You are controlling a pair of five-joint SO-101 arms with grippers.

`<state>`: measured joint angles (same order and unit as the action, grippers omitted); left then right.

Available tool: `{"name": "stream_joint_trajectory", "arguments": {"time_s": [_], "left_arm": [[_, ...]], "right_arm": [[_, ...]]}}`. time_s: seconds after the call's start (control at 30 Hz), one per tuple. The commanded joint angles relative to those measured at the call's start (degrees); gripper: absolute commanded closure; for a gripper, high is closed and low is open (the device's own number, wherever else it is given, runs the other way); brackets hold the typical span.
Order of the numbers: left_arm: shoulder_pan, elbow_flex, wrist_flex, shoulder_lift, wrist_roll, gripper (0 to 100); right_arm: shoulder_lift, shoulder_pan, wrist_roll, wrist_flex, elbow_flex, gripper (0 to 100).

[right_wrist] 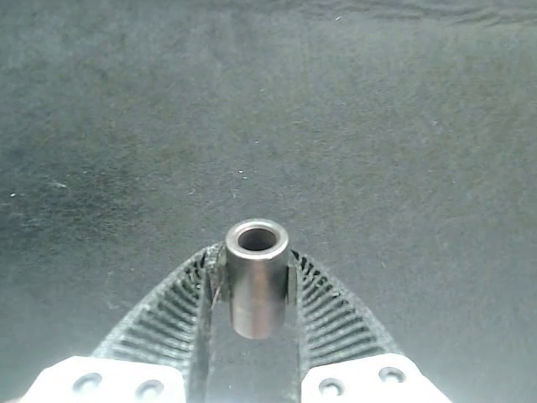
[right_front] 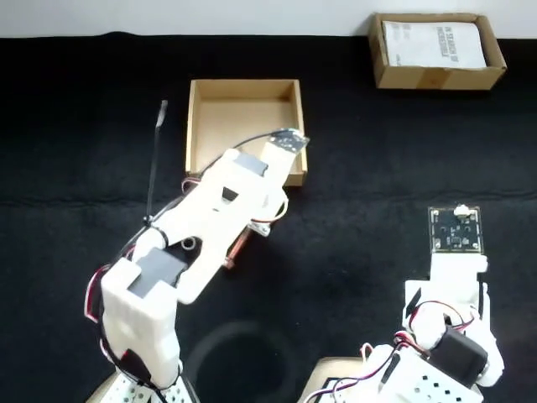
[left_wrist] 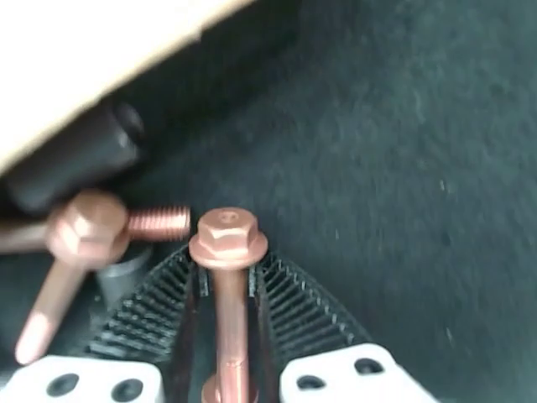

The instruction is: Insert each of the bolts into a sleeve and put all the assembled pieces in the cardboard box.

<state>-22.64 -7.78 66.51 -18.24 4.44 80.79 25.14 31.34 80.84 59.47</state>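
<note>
Black cloth covers the tabletop (right_front: 377,168), and you are midway through the joining step, with one part in each arm.

From the near left corner, the left arm (right_front: 210,218) stretches toward the open wooden tray (right_front: 195,126) that sits by the middle of the far edge. Its jaws are closed almost fully on the shank of a copper bolt (left_wrist: 226,294), with the flanged head sticking out past the tips. Just beside that head lie two loose bolts (left_wrist: 84,231), crossed over each other. A dark cylinder (left_wrist: 75,164), probably another sleeve, rests against the tray wall.

At the near right corner, the right arm (right_front: 453,319) has its jaws pinched on a grey sleeve (right_wrist: 256,277), bore open and pointing away from the wrist, above bare cloth.

The cardboard box (right_front: 436,80) waits in the far right corner with a printed sheet (right_front: 432,44) inside.

Next, you need to bring both arms toward the middle. The bolt's threaded end seems to lie back inside the jaws, so judge whether you must regrip before lining it up with the bore.
</note>
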Motion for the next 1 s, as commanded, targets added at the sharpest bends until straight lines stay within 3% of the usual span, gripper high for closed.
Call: {"name": "stream_joint_trajectory", "arguments": {"time_s": [0.0, 0.43, 0.6, 0.83, 0.97], "left_arm": [[-1.6, 0.4, 3.2, 8.0, -0.5, 99], [-4.0, -1.8, 3.2, 11.8, -0.4, 99], [-4.8, -4.7, -3.7, 4.7, 0.0, 99], [-4.3, -3.6, -2.7, 3.0, 7.6, 78], [-4.2, -3.4, -2.4, 3.0, 7.4, 79]], "right_arm": [[0.3, -0.7, 0.3, -0.8, 0.5, 99.1], [0.3, -2.5, 0.4, -0.8, 0.6, 99.1], [0.3, -2.6, 0.7, -0.8, 0.6, 99.1], [0.1, -3.6, 1.8, -0.8, 0.6, 99.1], [0.1, -3.6, 1.7, -0.8, 0.6, 99.1]]}}
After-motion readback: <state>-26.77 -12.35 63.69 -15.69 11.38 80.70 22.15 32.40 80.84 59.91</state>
